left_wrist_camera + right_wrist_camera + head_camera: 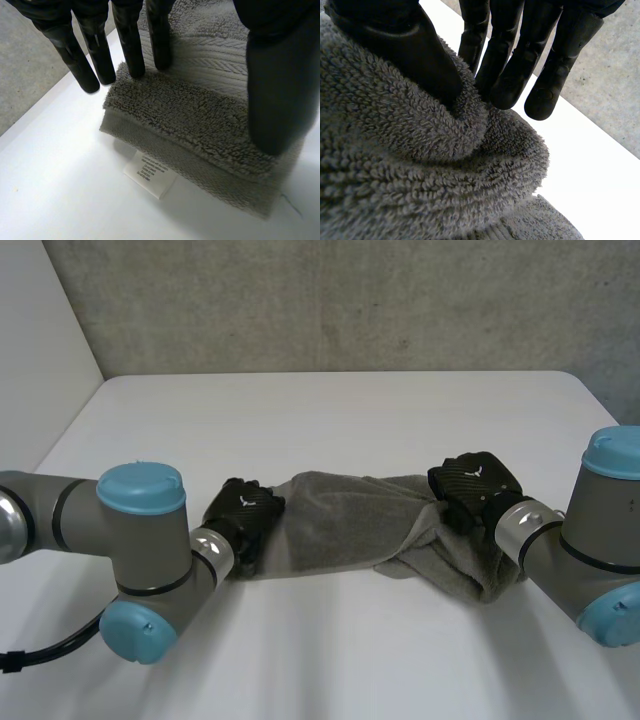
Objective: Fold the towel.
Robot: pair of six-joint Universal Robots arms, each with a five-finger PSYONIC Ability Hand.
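Observation:
A grey towel (340, 525) lies bunched lengthwise across the middle of the white table (330, 410). My left hand (245, 512) is at its left end. In the left wrist view the fingers (130, 45) are straight, their tips resting on a folded corner of the towel (200, 115), with the thumb (280, 90) over the edge. The hand is open. My right hand (475, 483) is at the towel's right end, where the cloth is rumpled and lifted. There the thumb (405, 45) and fingers (510, 65) pinch a thick fold of towel (395, 165).
A white care label (150, 175) sticks out from under the towel's corner by my left hand. Bare table stretches behind and in front of the towel. A grey wall stands past the table's far edge.

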